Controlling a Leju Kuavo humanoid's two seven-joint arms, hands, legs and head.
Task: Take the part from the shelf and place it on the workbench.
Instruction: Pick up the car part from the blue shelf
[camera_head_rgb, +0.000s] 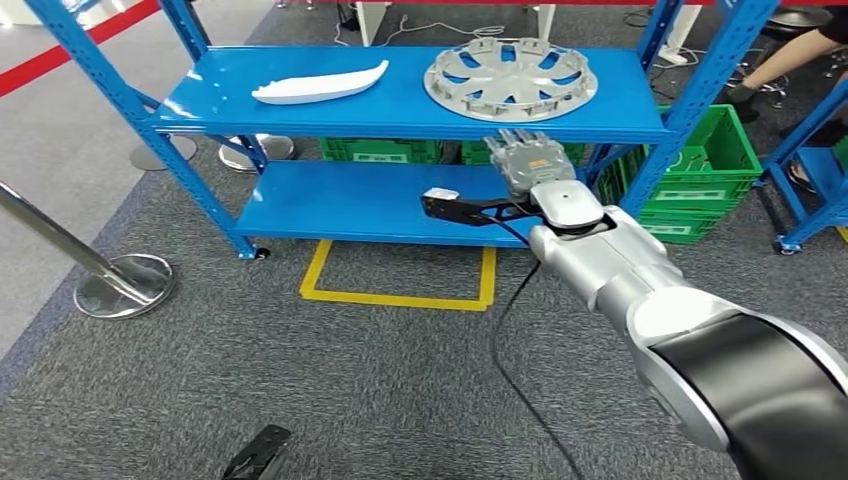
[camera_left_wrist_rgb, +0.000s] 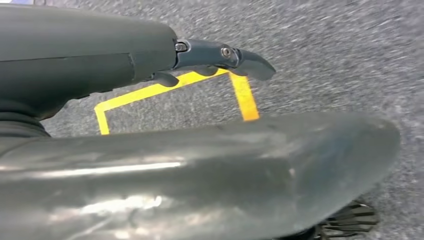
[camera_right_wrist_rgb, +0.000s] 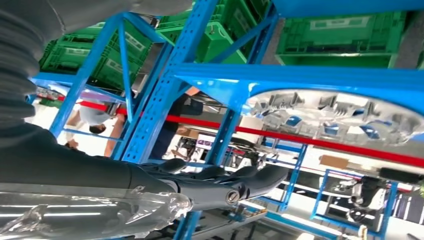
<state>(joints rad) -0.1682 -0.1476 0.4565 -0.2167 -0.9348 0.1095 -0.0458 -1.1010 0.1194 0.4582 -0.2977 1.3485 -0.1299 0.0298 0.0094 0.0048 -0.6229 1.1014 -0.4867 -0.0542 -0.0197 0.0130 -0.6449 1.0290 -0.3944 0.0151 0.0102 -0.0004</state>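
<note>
A blue steel two-tier shelf rack (camera_head_rgb: 400, 110) is being presented as the largest item, its upper tier left open at the front so that parts can be reached from the aisle. Green plastic crates (camera_head_rgb: 715, 170) are being kept behind and beside the rack, just off the lower tier; pale labels are being carried on their faces, but the print is too small to be read. The silver right arm (camera_head_rgb: 620, 270) is being extended toward the rack, seemingly to bring its hand to the upper tier's front edge. A round silver-grey spoked wheel cover (camera_head_rgb: 510, 78) is being stored flat on the right half of the upper tier; judged by the reach, this is the part being sought, and it is resting on the shelf untouched. A long white curved trim piece (camera_head_rgb: 320, 85) is being kept flat on the left half of the same tier, well apart from the cover. A yellow taped floor rectangle (camera_head_rgb: 400, 275) is being used in front of the rack, probably as a standing mark. The right hand (camera_head_rgb: 528, 158) is being held just below and in front of the cover, its fingers spread apart and gripping nothing. The left hand (camera_left_wrist_rgb: 225, 57) is being carried low over the grey carpet, its dark fingers gently curled with nothing seen in them; whether they are fully closed cannot be told. No brand or legible writing is being shown anywhere.
</note>
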